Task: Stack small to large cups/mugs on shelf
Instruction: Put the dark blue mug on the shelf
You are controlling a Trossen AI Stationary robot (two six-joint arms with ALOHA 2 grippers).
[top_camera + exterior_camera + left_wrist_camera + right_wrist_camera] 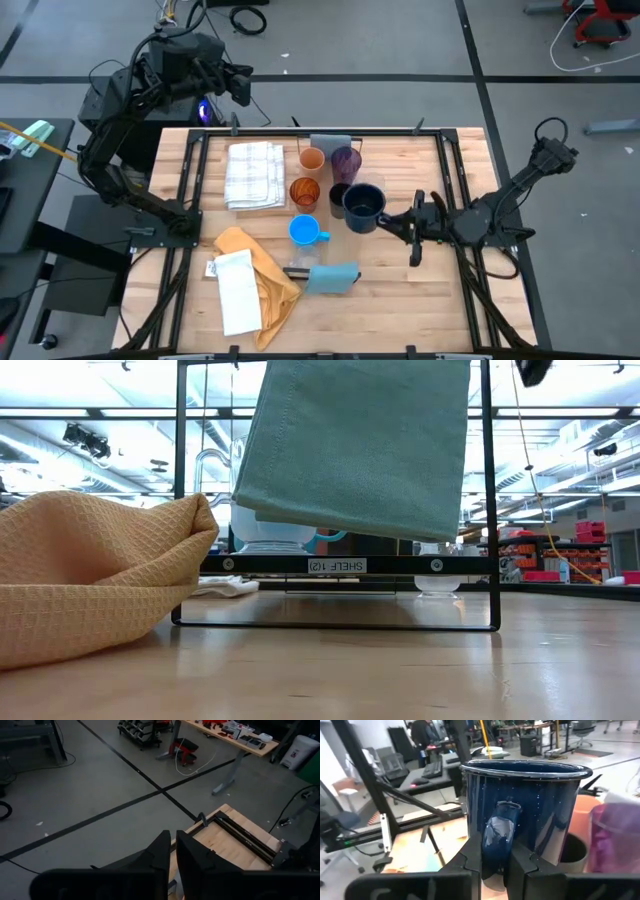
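The navy mug (363, 205) is held upright in the air above mid-table, with my right gripper (392, 220) shut on its handle. Beside it are a black cup (338, 193), an amber cup (304, 191), an orange cup (312, 159) and a purple cup (347, 160). A bright blue mug (305, 231) sits nearer the front. In the low view a black-framed shelf (335, 565) carries a label. My left gripper (240, 85) is raised beyond the table's far left corner, shut on nothing. My right gripper pinches the navy mug's handle (496, 837) between its two fingers, one on each side of the loop. The fingers come about level from the table's right side. The mug stays upright with its mouth up. It is lifted well clear of the table and rests on nothing.
A white checked towel (255, 175) lies at the far left. A yellow cloth (262, 275) and a white packet (237, 290) lie at the near left. A light blue cloth (333, 278) lies at the near middle. Black rails (190, 180) run along both table sides.
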